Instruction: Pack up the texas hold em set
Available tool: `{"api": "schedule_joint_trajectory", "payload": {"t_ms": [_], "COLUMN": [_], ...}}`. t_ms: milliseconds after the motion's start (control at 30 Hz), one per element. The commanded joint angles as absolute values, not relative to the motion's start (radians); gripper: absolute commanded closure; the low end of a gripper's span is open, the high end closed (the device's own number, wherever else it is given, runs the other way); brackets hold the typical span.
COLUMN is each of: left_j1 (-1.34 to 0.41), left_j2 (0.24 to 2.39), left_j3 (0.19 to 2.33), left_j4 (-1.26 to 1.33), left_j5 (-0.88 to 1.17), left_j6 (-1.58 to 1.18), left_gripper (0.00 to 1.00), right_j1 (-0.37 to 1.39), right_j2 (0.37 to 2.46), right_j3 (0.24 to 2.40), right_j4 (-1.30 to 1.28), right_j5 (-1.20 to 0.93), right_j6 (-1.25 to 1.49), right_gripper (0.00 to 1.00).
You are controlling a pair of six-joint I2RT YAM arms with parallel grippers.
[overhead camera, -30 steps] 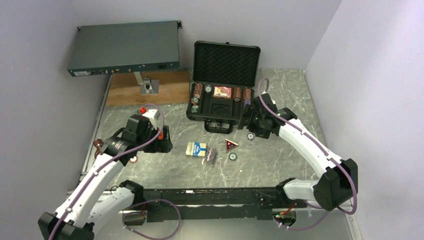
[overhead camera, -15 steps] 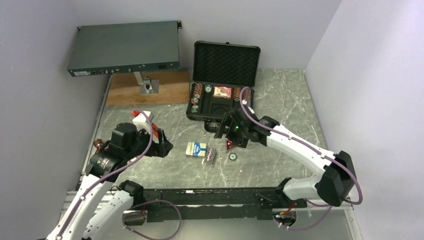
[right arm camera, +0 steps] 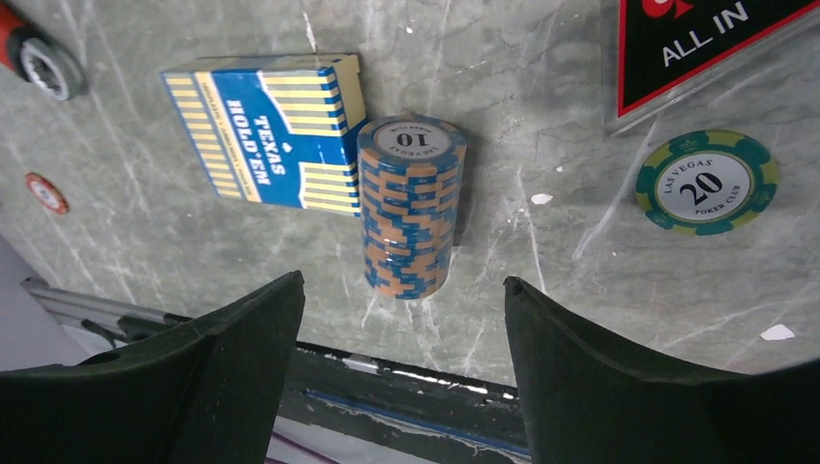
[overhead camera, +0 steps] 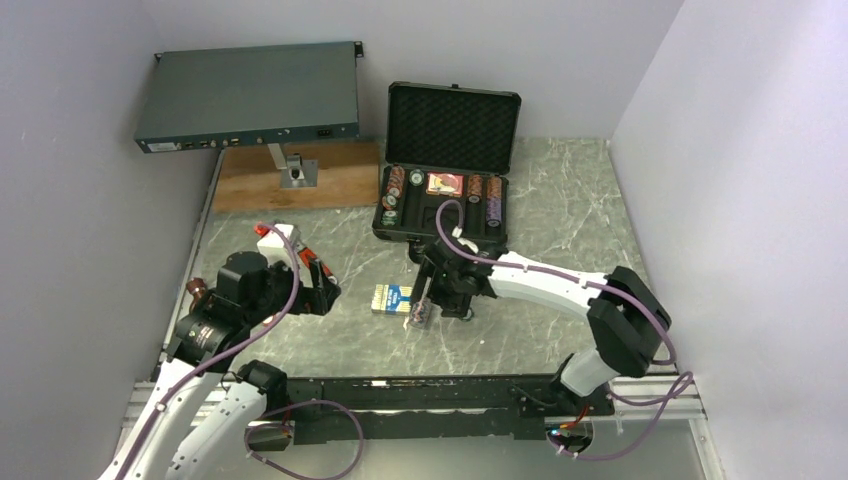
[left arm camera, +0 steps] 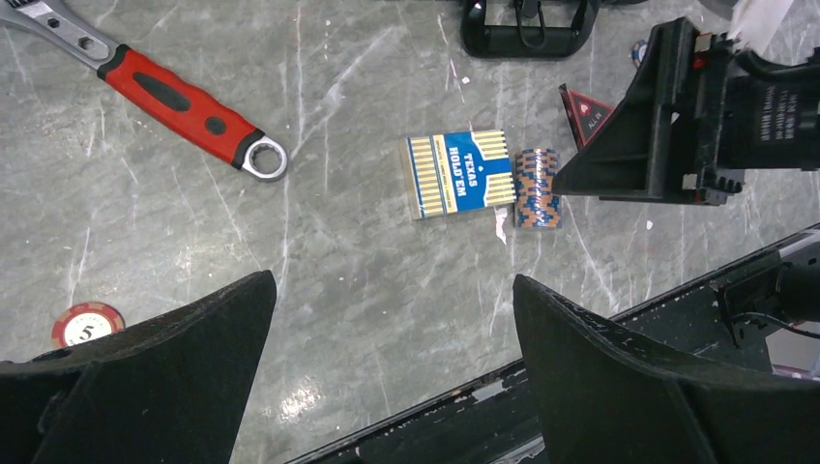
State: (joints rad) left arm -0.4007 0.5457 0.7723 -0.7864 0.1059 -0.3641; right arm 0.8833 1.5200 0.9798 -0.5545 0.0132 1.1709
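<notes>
I have the right arm reaching left across the table, forearm low and wrist tipped down. The right gripper (right arm camera: pixel 401 290) hangs over the stack of blue-and-orange chips (right arm camera: pixel 411 217). Its jaws are spread wide, one on either side of the stack, and neither touches it. The stack sits against the edge of the card box (right arm camera: pixel 266 130), which lies flat. The red triangular token (right arm camera: pixel 706 48) and a green 20 chip (right arm camera: pixel 708 184) lie close by. The left arm is folded at the elbow, and the left gripper (left arm camera: pixel 392 285) points to the right and only partly down above bare table, jaws spread and holding nothing. The red-handled wrench (left arm camera: pixel 184 101) and a red 5 chip (left arm camera: pixel 89 324) lie beneath it. The black case (overhead camera: pixel 452 128) stands open at the far side, lid upright.
</notes>
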Motion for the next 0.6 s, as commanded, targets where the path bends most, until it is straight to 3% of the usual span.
{"api": "schedule_joint_trajectory", "payload": {"t_ms": [0,567], "left_j1": [-0.405,-0.405], "left_j2": [0.534,0.514], "left_j3": [0.772,0.772], "left_j4": [-0.765,-0.778], "left_j5": [0.073,0.027], "left_j6": [-0.379,-0.397], "left_gripper": [0.00,0.00], "right_j1": [0.899,0.918], "right_j2": [1.559,1.690], "right_j3": [1.038,1.148], "right_j4": [-0.561,-0.666], "right_j5": [0.018,0.079], "right_j6": [1.221,1.240], "right_gripper": [0.23,0.33]}}
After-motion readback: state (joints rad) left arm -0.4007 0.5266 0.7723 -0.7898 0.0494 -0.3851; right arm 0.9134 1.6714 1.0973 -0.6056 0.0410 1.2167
